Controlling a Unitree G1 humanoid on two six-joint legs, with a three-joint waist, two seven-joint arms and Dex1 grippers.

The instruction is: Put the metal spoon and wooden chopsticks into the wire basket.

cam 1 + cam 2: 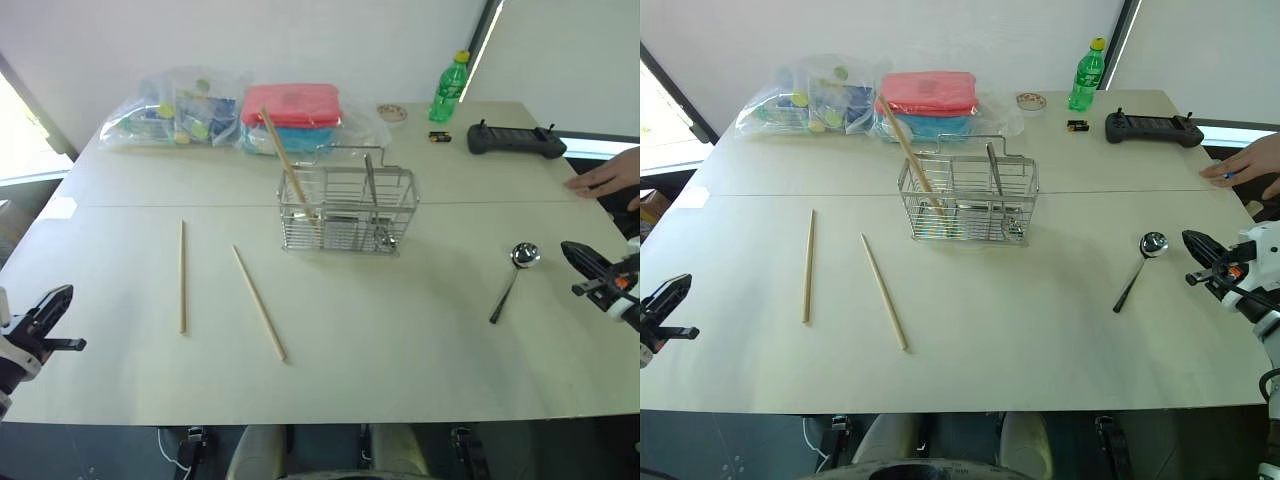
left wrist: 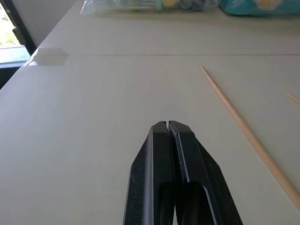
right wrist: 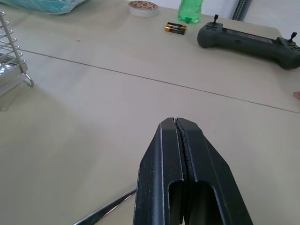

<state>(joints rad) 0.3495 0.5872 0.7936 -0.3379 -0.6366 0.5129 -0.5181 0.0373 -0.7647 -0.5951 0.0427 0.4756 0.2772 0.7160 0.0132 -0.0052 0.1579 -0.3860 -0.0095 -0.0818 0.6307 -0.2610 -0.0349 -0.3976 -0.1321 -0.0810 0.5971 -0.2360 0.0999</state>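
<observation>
Closest to me, the left gripper (image 1: 55,305) is hanging at the near left edge of the table (image 1: 400,350) with its black fingers (image 2: 169,140) pressed together on nothing, well apart from any piece, so it looks parked rather than working. Moving rightwards, two wooden chopsticks are lying flat and loose on the bare top, one (image 1: 182,277) running almost straight away from me and the other (image 1: 259,302) slanting beside it. A third stick (image 1: 288,165) is leaning upright inside the wire basket (image 1: 348,210), sticking out because it is far taller than the walls. Something slim and metal (image 1: 370,190) is standing in there too, though I cannot tell what. Further right, the metal spoon (image 1: 512,278) is resting on the table, bowl away from me, near the right gripper (image 1: 585,262), which is likewise pinched closed and carrying nothing, probably the nearer claw for that pickup
</observation>
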